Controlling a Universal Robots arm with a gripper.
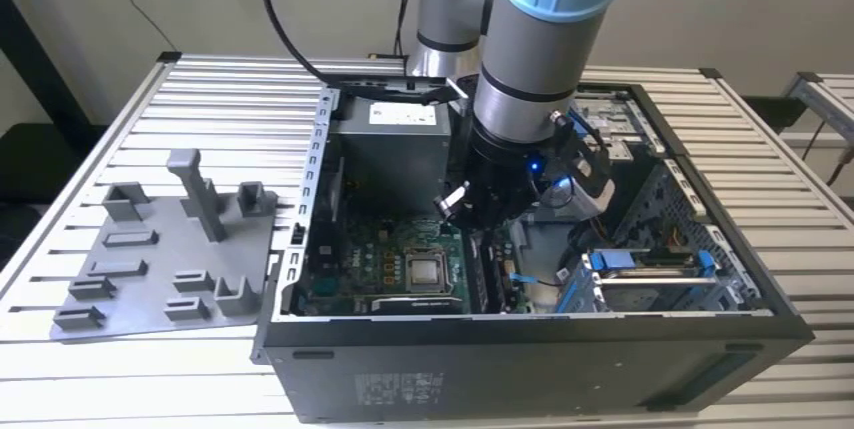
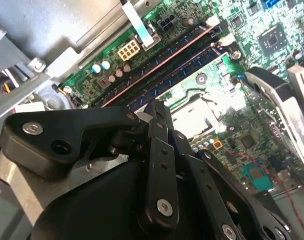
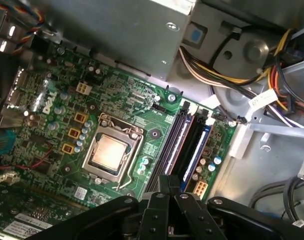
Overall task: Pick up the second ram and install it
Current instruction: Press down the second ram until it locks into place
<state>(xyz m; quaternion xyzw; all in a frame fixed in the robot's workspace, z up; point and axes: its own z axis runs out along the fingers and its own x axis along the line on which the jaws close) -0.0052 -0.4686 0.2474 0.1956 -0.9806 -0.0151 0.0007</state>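
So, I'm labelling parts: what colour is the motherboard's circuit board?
Green; the motherboard shows best in the first wrist view.

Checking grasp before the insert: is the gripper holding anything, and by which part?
Cannot tell. The gripper sits low over the memory slots on the motherboard, but no memory stick shows between its fingertips.

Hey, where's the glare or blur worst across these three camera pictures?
In the second wrist view, bright glare washes out the processor socket and the green motherboard, and the gripper linkage looks soft close up. In the first wrist view, light is even. In the exterior view, the computer case interior sits in shadow.
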